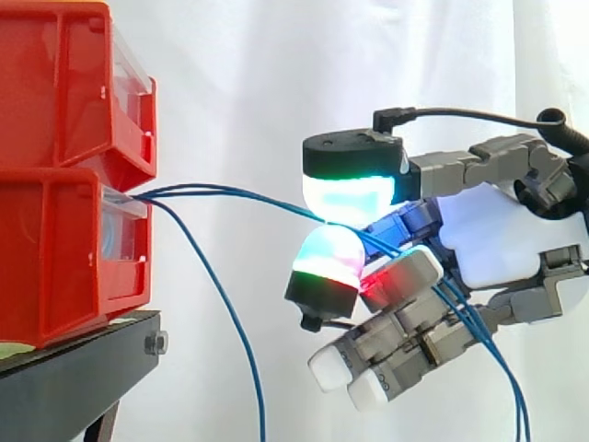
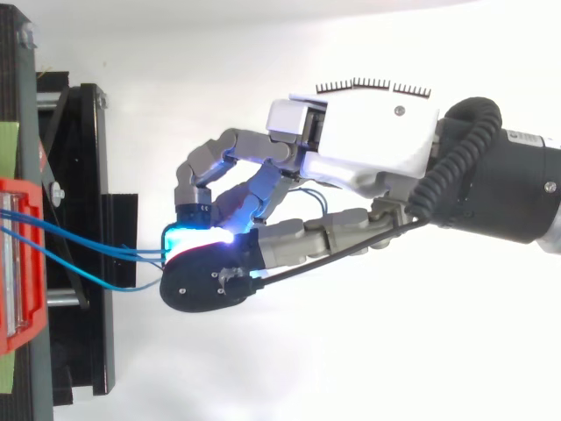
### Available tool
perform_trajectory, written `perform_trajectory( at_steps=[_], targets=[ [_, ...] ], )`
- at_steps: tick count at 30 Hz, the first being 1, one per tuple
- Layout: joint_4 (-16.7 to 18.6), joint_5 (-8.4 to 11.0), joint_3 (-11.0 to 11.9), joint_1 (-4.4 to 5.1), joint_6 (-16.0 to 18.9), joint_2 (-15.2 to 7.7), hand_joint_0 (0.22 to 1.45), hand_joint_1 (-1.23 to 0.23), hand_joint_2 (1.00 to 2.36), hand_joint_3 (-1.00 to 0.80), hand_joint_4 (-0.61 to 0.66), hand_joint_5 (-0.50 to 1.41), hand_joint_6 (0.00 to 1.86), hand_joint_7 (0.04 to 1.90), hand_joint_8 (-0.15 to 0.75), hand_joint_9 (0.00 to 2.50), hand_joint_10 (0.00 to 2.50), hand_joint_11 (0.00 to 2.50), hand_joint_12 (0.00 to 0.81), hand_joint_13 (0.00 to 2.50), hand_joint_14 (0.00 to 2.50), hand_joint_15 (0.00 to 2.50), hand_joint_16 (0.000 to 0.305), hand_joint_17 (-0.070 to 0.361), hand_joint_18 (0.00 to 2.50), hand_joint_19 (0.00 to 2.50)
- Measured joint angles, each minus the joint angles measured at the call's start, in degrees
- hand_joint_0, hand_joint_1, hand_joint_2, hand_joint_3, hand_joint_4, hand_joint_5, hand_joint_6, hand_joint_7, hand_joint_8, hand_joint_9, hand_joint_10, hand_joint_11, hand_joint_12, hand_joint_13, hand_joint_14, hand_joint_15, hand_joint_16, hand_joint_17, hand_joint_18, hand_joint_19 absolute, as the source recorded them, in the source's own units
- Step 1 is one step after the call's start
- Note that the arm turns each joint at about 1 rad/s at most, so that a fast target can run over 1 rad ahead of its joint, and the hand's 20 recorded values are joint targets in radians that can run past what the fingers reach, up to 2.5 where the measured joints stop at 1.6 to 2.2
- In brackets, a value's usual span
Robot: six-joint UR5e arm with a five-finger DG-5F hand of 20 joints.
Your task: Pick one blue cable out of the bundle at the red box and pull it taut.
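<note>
The hand [image 1: 502,235] pinches a blue cable [image 1: 230,191] between two pads [image 1: 350,198]; it should draw straight away from the red box [image 1: 64,258] with a firm grip.

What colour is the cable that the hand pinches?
Blue. The cable shows best in the side view, pinched by the hand.

White-palmed hand [image 1: 502,239], grey segmented fingers [image 1: 479,166], black-backed pads [image 1: 350,198] glowing cyan, green and red.
</note>
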Motion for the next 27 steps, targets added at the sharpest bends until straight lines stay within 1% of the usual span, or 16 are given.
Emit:
perform_trajectory(
  at_steps=[4, 7, 9, 10, 11, 16, 21, 22, 23, 27],
  targets=[
    [-0.4, 0.01, 0.9, -0.05, 0.0, 0.0, 0.64, -0.82, 1.02, 0.05, 0.0, -0.15, 0.91, 1.13, 0.345, 1.21, 0.01, 1.43, 0.379, 0.71, 0.01, 0.39, 0.059, 0.132, 0.6, 0.3],
    [-1.6, 0.0, 1.7, -0.06, 0.0, 0.0, 0.66, -0.84, 1.02, 0.07, -0.04, -0.15, 0.91, 1.17, 0.337, 1.2, 0.01, 1.44, 0.371, 0.71, 0.01, 0.38, 0.057, 0.129, 0.6, 0.3],
    [-2.5, -0.01, 2.1, -0.06, 0.0, 0.0, 0.67, -0.85, 1.02, 0.08, -0.07, -0.15, 0.91, 1.25, 0.326, 1.2, 0.01, 1.46, 0.362, 0.71, 0.02, 0.39, 0.056, 0.126, 0.6, 0.31],
    [-3.0, -0.04, 2.3, -0.07, 0.0, 0.0, 0.68, -0.86, 1.02, 0.09, -0.06, -0.16, 0.91, 1.35, 0.324, 1.2, 0.01, 1.45, 0.358, 0.71, 0.02, 0.39, 0.056, 0.125, 0.6, 0.31],
    [-3.3, -0.06, 2.4, -0.06, 0.0, 0.0, 0.69, -0.87, 1.02, 0.09, -0.06, -0.16, 0.92, 1.37, 0.314, 1.19, 0.01, 1.47, 0.354, 0.71, 0.02, 0.39, 0.055, 0.123, 0.59, 0.31],
    [-4.6, -0.15, 3.0, -0.11, 0.0, 0.0, 0.7, -0.87, 1.02, 0.04, -0.09, -0.17, 0.93, 1.32, 0.303, 1.18, 0.01, 1.48, 0.347, 0.7, 0.02, 0.39, 0.053, 0.12, 0.58, 0.3],
    [-5.1, -0.19, 3.2, -0.28, -0.1, 0.0, 0.74, -0.9, 1.02, -0.09, -0.13, -0.18, 0.92, 1.28, 0.282, 1.13, 0.01, 1.46, 0.344, 0.66, 0.02, 0.38, 0.052, 0.117, 0.55, 0.28],
    [-5.1, -0.19, 3.2, -0.31, -0.1, 0.0, 0.75, -0.92, 1.02, -0.12, -0.1, -0.18, 0.92, 1.32, 0.283, 1.12, 0.01, 1.45, 0.341, 0.66, 0.02, 0.38, 0.052, 0.117, 0.54, 0.28],
    [-5.1, -0.19, 3.2, -0.34, -0.1, 0.0, 0.76, -0.92, 1.02, -0.15, -0.09, -0.18, 0.92, 1.33, 0.275, 1.12, 0.01, 1.44, 0.341, 0.65, 0.02, 0.38, 0.052, 0.117, 0.53, 0.28],
    [-5.2, -0.19, 3.2, -0.46, -0.2, 0.0, 0.78, -0.93, 1.02, -0.24, -0.11, -0.18, 0.92, 1.25, 0.271, 1.09, 0.01, 1.41, 0.335, 0.63, 0.01, 0.36, 0.051, 0.116, 0.52, 0.26]
  ],
)
